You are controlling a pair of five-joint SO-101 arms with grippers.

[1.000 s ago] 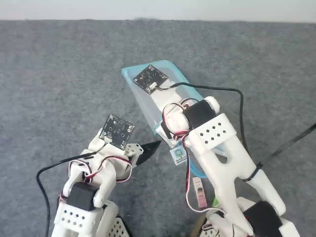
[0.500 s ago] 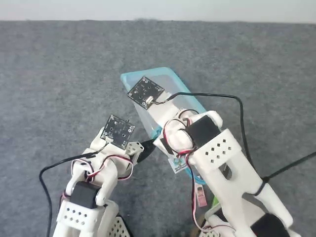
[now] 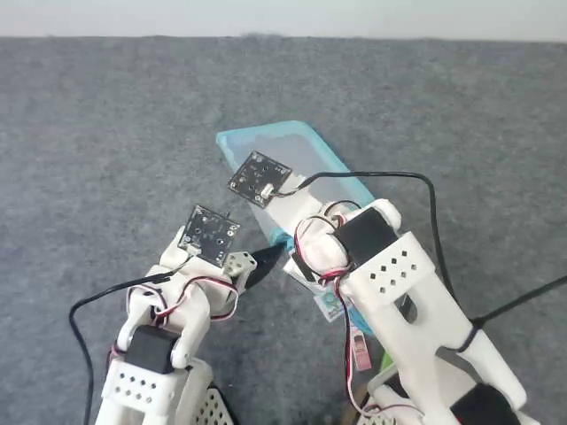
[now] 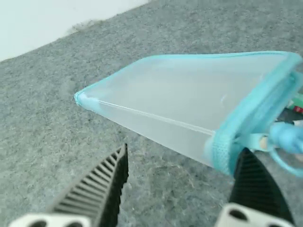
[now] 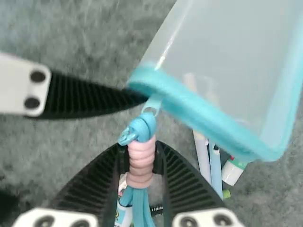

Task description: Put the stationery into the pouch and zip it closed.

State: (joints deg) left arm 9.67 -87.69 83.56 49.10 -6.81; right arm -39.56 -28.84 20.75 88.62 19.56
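Right gripper (image 5: 140,149): clenched on the pink ribbed zipper pull (image 5: 141,163), which hangs on a light-blue cord. The cord runs up to the slider at the near corner of the pouch (image 5: 236,61).

Left gripper (image 4: 184,152): released, jaws wide apart, nothing held. It sits low at the same near corner of the pouch. From the right wrist view, one black finger (image 5: 80,99) points at that corner from the side. It looks to be touching the trim, but I can't confirm from these angles.

Pouch: translucent with light-blue edging, its near end held up off the grey felt-covered counter (image 3: 106,133) by the zipper pull. In the high view its near end is under the right arm. The far end sticks out past the wrist camera board, angled away toward the back of the counter.

Stationery: pens (image 5: 208,153) and a marker with a green cap (image 5: 232,171) show at the pouch's near end, right by the blue trim. I can't tell whether they're fully inside or poking out. In the high view a small pink item (image 3: 359,347) lies beside the right arm, close to the pouch's near end.

Far edge of the counter meets a pale wall (image 3: 283,16).
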